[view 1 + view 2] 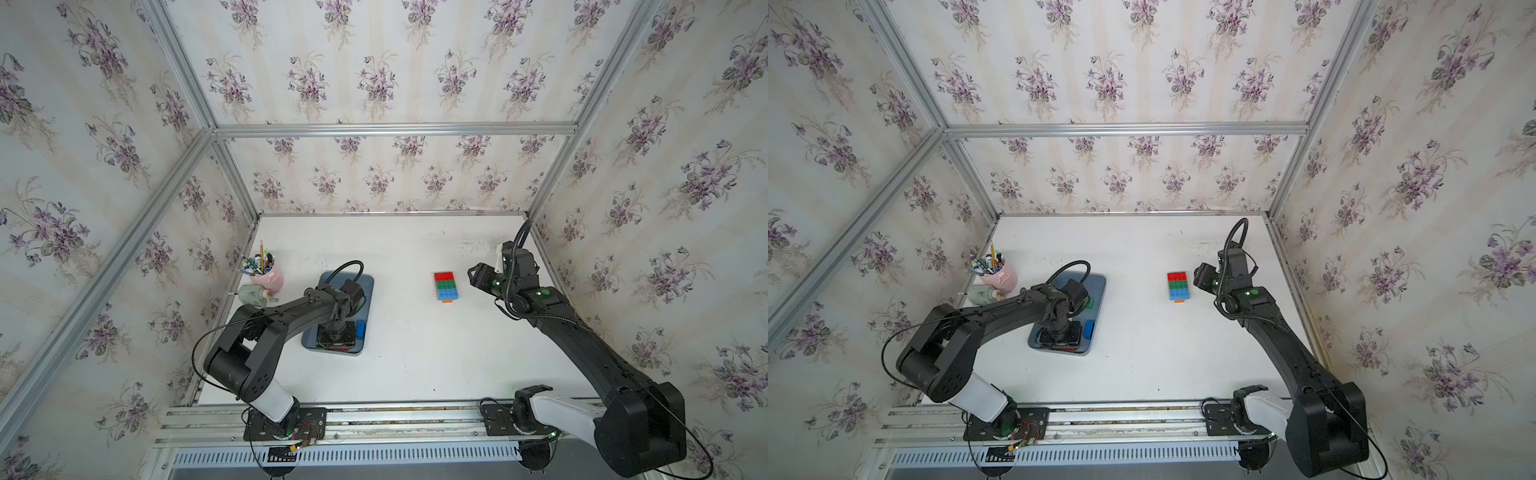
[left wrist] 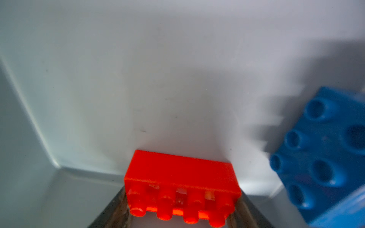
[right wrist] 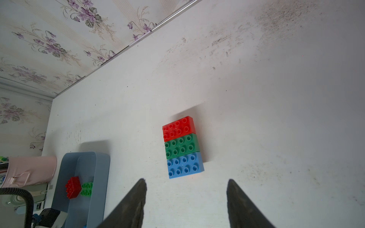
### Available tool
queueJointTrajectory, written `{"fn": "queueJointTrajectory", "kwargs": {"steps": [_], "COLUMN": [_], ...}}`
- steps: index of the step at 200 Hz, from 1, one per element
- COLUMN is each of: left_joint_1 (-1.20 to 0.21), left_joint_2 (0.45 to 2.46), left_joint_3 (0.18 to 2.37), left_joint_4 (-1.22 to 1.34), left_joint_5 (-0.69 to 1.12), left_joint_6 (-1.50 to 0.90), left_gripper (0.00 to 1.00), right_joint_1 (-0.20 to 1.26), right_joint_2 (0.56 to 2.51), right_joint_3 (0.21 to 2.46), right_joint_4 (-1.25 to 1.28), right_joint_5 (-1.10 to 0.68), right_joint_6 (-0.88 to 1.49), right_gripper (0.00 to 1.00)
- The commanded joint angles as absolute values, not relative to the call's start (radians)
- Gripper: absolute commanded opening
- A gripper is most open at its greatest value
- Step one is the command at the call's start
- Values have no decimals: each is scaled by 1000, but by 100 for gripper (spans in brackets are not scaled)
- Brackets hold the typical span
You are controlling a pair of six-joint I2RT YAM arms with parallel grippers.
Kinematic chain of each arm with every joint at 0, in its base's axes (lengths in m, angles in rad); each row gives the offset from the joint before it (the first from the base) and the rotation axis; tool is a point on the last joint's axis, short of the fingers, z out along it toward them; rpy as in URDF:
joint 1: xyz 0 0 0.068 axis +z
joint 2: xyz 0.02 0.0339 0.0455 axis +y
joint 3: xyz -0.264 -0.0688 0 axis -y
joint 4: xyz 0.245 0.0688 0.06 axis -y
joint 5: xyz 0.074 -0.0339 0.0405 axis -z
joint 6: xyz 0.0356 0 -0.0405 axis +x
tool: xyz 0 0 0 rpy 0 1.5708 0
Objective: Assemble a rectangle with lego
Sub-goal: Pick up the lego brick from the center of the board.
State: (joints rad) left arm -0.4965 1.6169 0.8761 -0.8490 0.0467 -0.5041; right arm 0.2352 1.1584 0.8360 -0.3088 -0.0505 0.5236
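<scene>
Red [image 3: 178, 128], green [image 3: 181, 146] and blue [image 3: 184, 165] lego bricks lie joined in a row on the white table, and both top views show this block [image 1: 446, 286] [image 1: 1178, 286] with an orange brick [image 1: 447, 301] peeking out at its near end. My right gripper [image 3: 185, 182] hovers open just beside the block [image 1: 473, 276]. My left gripper [image 2: 181, 209] reaches down into the grey-blue tray [image 1: 368, 291], shut on a red brick [image 2: 181, 173] across its ends. A loose blue brick [image 2: 324, 150] [image 1: 360, 328] lies beside it in the tray.
A small red brick [image 3: 73, 186] and a green brick [image 3: 87, 188] rest in the tray's far half. A pink pen cup [image 1: 270, 278] and a pale bottle [image 1: 253, 295] stand by the left wall. Wallpapered walls enclose the table on three sides.
</scene>
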Motion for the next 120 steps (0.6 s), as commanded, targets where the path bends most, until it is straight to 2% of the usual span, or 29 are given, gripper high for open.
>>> {"fn": "queueJointTrajectory", "kwargs": {"steps": [1,39,68,93,120], "left_joint_1": [-495,-507,-543,-635,-759], "left_joint_2": [1631,1580,1524,1510,1595], "left_joint_3": [855,867,973,1138,1331], "left_joint_4": [-796,-809,-890,-950,-962], "left_joint_5": [-12,-52,-123,-188,-155], "left_joint_6": [-512,-504,-461,-337,-109], "left_gripper": [57,56,57,57,58], "right_joint_1": [235,235,234,231,177], "right_joint_2": [1163,1171,1169,1149,1132], "right_joint_3": [846,851,874,899,915], "right_joint_4": [-305,-307,-322,-360,-444], "right_joint_5": [-37,-35,-11,84,203], "right_joint_6": [526,529,531,554,587], "right_gripper": [65,65,64,64,65]}}
